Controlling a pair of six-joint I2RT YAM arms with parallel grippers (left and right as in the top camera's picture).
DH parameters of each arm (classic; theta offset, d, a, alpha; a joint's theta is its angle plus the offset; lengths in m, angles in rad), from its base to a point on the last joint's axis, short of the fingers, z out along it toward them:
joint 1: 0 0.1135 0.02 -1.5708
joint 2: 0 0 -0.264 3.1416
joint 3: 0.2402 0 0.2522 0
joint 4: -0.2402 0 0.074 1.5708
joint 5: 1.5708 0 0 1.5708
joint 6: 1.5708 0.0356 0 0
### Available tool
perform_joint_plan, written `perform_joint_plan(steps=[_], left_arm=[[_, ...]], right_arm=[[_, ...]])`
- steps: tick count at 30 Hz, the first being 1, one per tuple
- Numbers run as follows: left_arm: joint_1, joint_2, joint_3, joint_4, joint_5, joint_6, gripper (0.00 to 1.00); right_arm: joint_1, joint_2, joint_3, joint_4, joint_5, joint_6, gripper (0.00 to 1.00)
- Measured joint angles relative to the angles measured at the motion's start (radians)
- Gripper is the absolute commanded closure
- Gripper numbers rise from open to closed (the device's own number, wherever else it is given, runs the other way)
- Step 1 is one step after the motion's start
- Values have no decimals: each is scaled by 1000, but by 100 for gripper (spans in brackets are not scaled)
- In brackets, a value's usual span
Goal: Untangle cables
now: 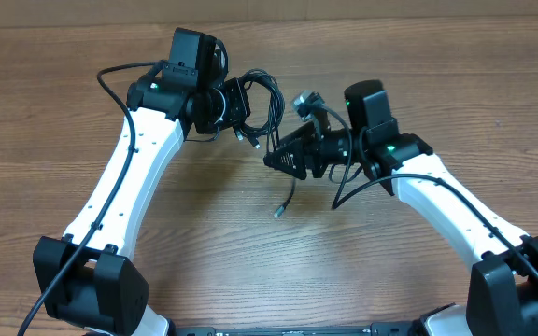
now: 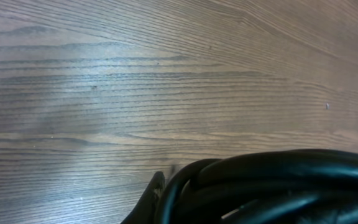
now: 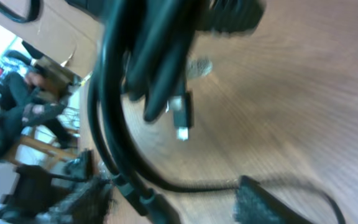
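- Mid-separation: left gripper [image 1: 242, 109] appears clamped on the cables [image 1: 269, 93], lifted off the desk [image 1: 250, 271]
- Right gripper [image 1: 276, 157] just beside them, its grip impossible to tell; next move calls for drawing one strand free

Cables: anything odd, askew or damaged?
No visible damage. The cables bunch in a tangle between the left end effector and right end effector; one plug end trails loose toward the table. Right wrist view is blurred.
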Motion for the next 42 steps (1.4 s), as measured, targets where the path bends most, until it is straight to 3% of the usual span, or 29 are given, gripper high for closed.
perform_joint_plan(steps=[2,4,9,13,16,20,38,39,40,41,42], left_arm=[[0,0,0,0,-10,-14,96],[0,0,0,0,-22,-28,96],[-11,0,0,0,-47,-44,96],[-41,0,0,-7,-91,-49,96],[-60,0,0,-7,-116,-55,96],[-61,0,0,-7,-135,-62,96],[-74,0,0,-6,-319,-5,96],[-74,0,0,-3,-320,-5,96],[-74,0,0,0,-322,-5,96],[-74,0,0,1,-322,-5,96],[-74,0,0,2,-321,-5,96]], right_arm=[[15,0,0,-20,0,30,69],[24,0,0,-24,0,60,75],[29,0,0,8,0,138,74],[30,0,0,39,0,180,67],[30,0,0,54,2,192,68],[30,0,0,58,18,204,96],[28,-56,0,-68,82,345,96],[27,-68,0,-68,83,346,95],[27,-82,0,-66,85,345,83],[27,-93,0,-68,95,340,70],[27,-101,0,-73,108,328,48]])
